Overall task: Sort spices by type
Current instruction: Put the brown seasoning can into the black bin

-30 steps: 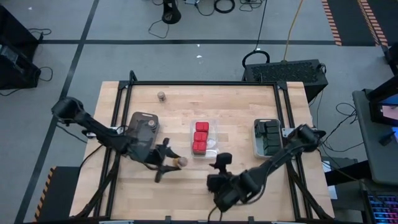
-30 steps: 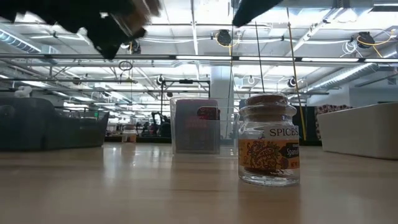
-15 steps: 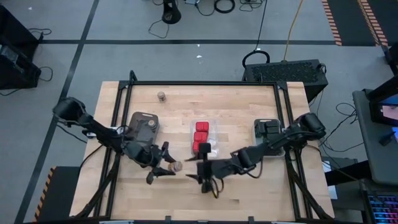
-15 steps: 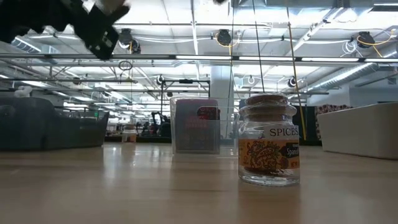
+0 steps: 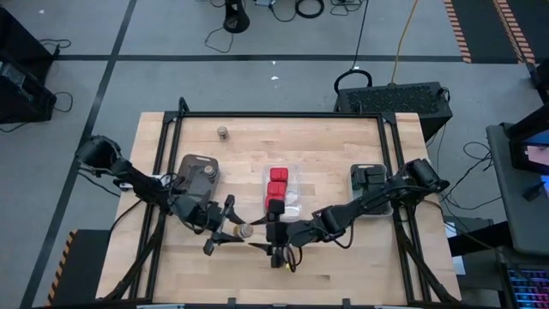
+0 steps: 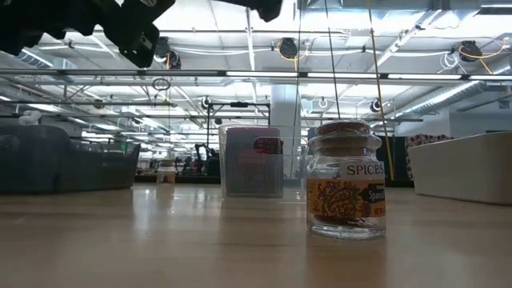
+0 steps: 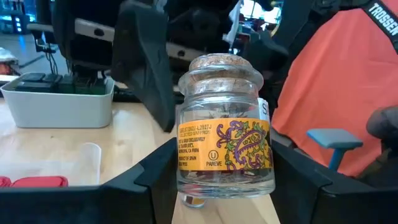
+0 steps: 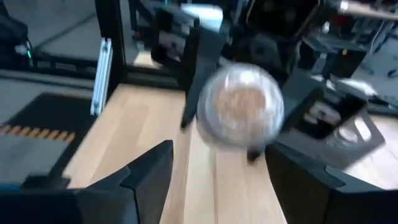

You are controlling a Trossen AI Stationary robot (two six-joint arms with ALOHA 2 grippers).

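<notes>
Handover set-up, as judged. Left gripper (image 5: 233, 232) clamps spice jar (image 7: 224, 158) between its fingers (image 7: 140, 186), cork lid (image 7: 219, 67) pointing away from them. Right gripper (image 8: 214, 171) faces it with fingers spread, jar dead ahead, its axis pointing along them, nothing held.

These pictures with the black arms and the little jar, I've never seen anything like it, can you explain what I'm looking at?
It is a two-armed robot at a wooden table, sorting spices. One camera looks straight down, one sits at table height, and one rides on each wrist. The left gripper holds a cork-topped spice jar above the table; the right gripper is open, facing that jar. Red boxes sit in a clear tray, black boxes in a tray on the right, one jar in a grey tray on the left. Another jar stands by the far edge, and one near the low camera.
</notes>
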